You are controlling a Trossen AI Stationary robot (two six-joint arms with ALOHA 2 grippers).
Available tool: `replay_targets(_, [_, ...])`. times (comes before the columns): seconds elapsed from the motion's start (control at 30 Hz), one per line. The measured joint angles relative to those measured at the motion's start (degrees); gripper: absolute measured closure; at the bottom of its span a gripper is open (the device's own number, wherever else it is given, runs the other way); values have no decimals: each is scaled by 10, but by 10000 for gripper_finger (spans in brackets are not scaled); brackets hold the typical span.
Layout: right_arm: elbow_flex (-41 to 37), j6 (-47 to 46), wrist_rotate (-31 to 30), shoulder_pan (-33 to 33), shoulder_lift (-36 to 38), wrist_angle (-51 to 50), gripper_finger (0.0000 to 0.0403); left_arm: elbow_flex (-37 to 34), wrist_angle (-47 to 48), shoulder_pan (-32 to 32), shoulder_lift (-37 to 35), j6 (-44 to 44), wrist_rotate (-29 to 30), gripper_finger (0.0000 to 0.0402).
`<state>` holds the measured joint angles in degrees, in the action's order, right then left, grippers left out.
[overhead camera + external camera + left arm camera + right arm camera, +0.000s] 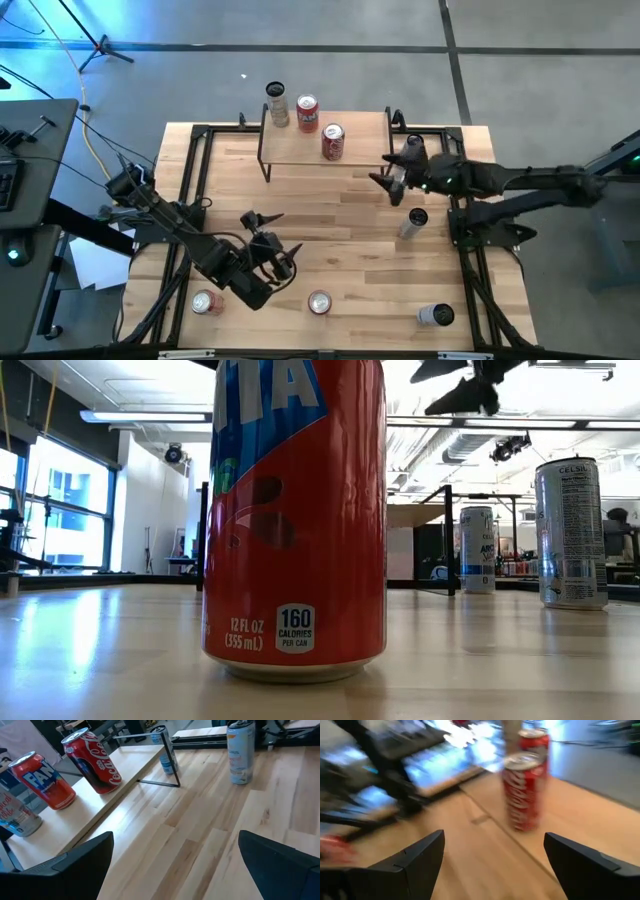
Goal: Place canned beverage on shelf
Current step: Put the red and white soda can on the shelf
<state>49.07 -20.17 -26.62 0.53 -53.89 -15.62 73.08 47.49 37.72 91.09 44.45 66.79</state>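
The shelf (325, 140) stands at the twelve o'clock edge of the wooden table (340, 240), a light board on thin black legs. Three cans stand upright on its top: a slim silver can (277, 104) at its ten o'clock corner, a red Fanta can (307, 113) just beside that, and a red Coca-Cola can (333, 141) nearer the board's middle, toward its six o'clock edge.

The right gripper (385, 170) hangs just off the shelf's three o'clock end, its fingers spread wide and holding nothing; its wrist view looks between the two dark fingers (412, 860) at the Coca-Cola can (522, 790) with the Fanta can (534, 742) behind it. A slim pale can (412, 222) stands on the table at about five o'clock from this gripper.

The left gripper (270, 235) sits over the table at seven o'clock from the shelf, well apart from it, fingers also spread wide and empty. Its wrist view shows the three shelf cans, the slim pale can (240, 752) and another tall can (167, 750) beyond a shelf leg.

Along the six o'clock edge of the table stand a red can (206, 302) below the left arm, a second red can (319, 302) near the middle, which fills the low view (295, 520), and a silver can (436, 316) toward the five o'clock corner.
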Motion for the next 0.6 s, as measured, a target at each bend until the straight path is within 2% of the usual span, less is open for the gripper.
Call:
replay_targets(0.13, [58,-48,-131,66,-55,-64,75,0,11,15,0,20,3,2])
replay_targets(0.4, [65,-157,-330,115,-172,-9,75,0,39,47,0,65,17,2])
replay_targets(0.5, [64,-145,-374,114,-219,43,75,0,40,57,0,65,22,2])
replay_targets(0.6, [64,-97,-387,108,-252,119,75,0,44,65,0,64,28,2])
